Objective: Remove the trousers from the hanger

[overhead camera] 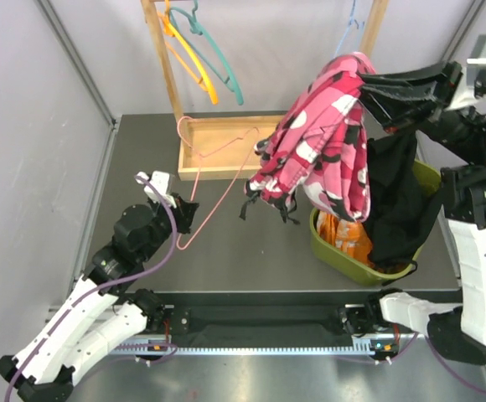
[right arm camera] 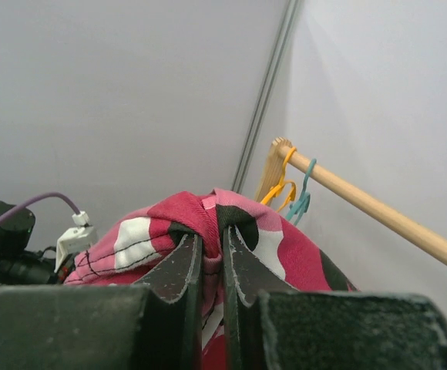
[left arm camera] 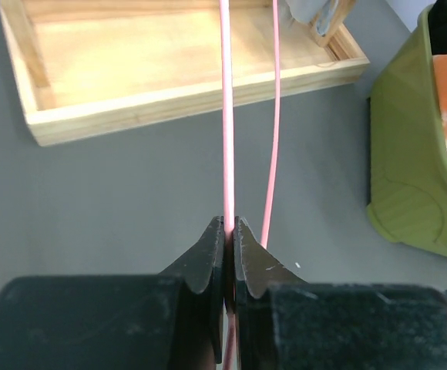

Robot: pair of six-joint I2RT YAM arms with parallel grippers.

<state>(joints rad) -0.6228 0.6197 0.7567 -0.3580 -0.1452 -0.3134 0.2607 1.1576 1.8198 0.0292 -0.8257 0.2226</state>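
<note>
Pink-and-dark floral cloth trousers (overhead camera: 327, 138), pinched by right gripper (right arm camera: 208, 245) upper right, needed lifting clear while left gripper (left arm camera: 230, 225) clamped pink wire hanger (left arm camera: 226, 116).

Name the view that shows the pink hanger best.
Top external: the whole pink hanger shows, its top over the wooden tray. The left wrist view shows only two thin stretches, one pinched in the left hand; the right wrist view shows none.

Dark grey table (overhead camera: 226, 251), wooden tray (overhead camera: 218, 173) at back, green basket (overhead camera: 343, 261) right
</note>
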